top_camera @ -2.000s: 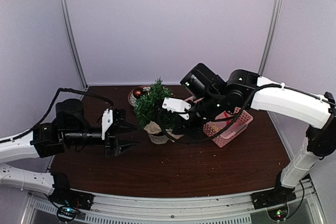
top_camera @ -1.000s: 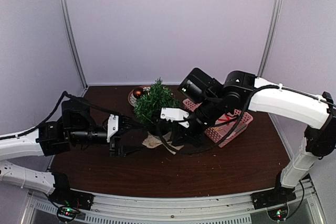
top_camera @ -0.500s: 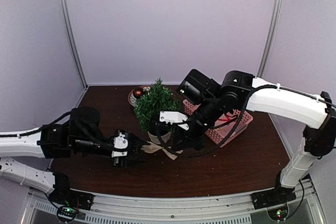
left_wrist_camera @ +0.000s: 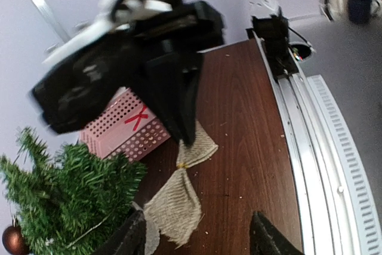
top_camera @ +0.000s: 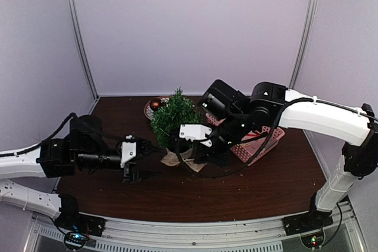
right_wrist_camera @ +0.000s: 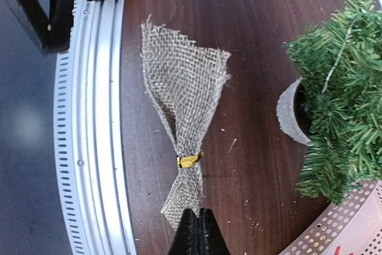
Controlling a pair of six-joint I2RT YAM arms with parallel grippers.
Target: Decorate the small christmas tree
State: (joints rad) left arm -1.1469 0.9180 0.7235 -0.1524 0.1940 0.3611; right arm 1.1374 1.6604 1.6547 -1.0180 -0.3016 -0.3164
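My right pincer point(right_wrist_camera: 192, 226) pinches the burlap bow point(right_wrist_camera: 182, 82) by its tail, the small christmas tree point(right_wrist_camera: 340, 88) beside it. My left pincer point(left_wrist_camera: 197, 228) gapes wide.

- Small christmas tree point(top_camera: 174, 115): dark green needles, a few paler green strands among them.
- Round pot point(right_wrist_camera: 289, 111) under it: whitish-grey, faintly speckled.
- Tan open-weave burlap bow point(right_wrist_camera: 182, 97): beige-khaki with a coarse criss-cross mesh. A gold clip point(right_wrist_camera: 190, 160) sits at its waist.
- Perforated plastic basket point(left_wrist_camera: 128, 129): pink, with a regular grid of small round holes and a red cross-like mark point(left_wrist_camera: 136, 117) on one side.
- Round bauble point(top_camera: 155, 104): glossy coppery brown.
- Worktop point(top_camera: 236, 187): dark reddish-brown wood grain, scattered pale specks.
- Metal rail point(right_wrist_camera: 89, 147) along the near edge: silver, with a row of dark slots.
- Right gripper point(right_wrist_camera: 192, 216): black.
- Left gripper point(left_wrist_camera: 200, 231): black.
- Arms: white links, black joints.
- Walls: pale lilac-grey.
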